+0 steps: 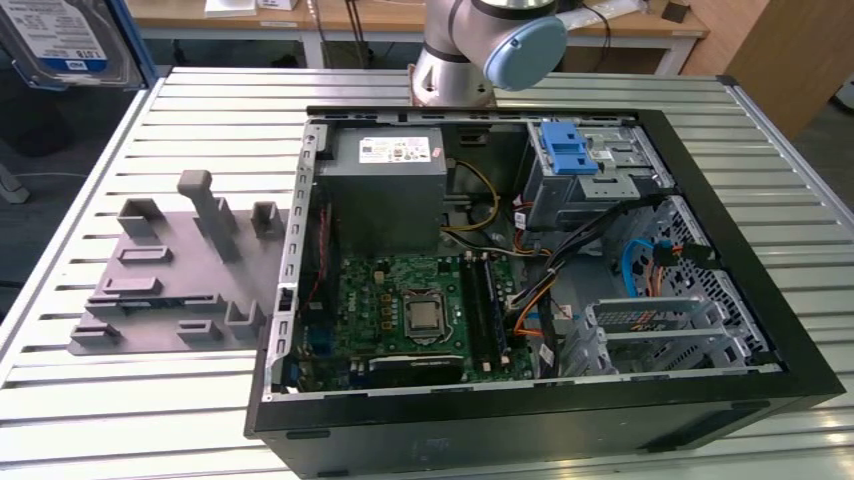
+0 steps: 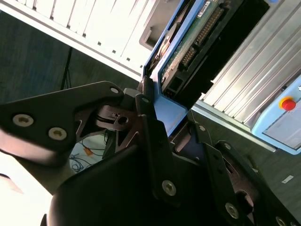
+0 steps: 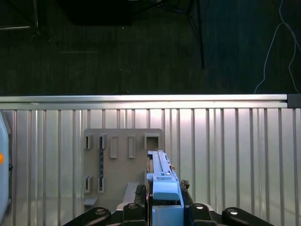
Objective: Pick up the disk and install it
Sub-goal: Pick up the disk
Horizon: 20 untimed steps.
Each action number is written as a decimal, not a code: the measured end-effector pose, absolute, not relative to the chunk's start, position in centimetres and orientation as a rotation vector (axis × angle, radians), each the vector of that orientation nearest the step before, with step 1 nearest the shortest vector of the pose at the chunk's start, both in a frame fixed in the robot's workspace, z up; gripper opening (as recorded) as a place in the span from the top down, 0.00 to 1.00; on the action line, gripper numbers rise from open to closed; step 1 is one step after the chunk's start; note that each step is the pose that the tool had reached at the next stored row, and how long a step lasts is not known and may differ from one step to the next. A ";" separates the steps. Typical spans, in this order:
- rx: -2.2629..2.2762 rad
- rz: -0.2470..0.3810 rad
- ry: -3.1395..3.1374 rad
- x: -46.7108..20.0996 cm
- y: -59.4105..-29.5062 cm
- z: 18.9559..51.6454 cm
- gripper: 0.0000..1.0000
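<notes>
The pincer (image 3: 162, 200) is clamped on the blue-railed, white-and-blue-labelled disk (image 3: 159, 165); the ribbed surface (image 3: 235, 155) lies beneath the pincer.

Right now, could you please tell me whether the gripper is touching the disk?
Touching. In the first wrist view the gripper clamps both sides of the disk at its blue rail, no gap showing, and holds it clear of the table.

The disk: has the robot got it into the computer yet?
Not yet. Picking up looks done: the gripper is shut on the disk, held clear of the grey fixture on the slatted table. Installing is left: the disk hangs outside the open computer case.
</notes>
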<state>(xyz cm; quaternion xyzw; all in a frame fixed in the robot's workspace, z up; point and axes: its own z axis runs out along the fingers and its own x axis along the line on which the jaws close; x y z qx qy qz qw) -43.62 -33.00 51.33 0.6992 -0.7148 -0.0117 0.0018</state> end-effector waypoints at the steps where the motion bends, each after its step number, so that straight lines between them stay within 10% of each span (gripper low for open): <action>1: 2.194 -0.037 -2.243 -43.6 -33.0 51.5 0.63; 20: 2.194 -0.037 -2.243 -43.6 -33.0 55.4 0.63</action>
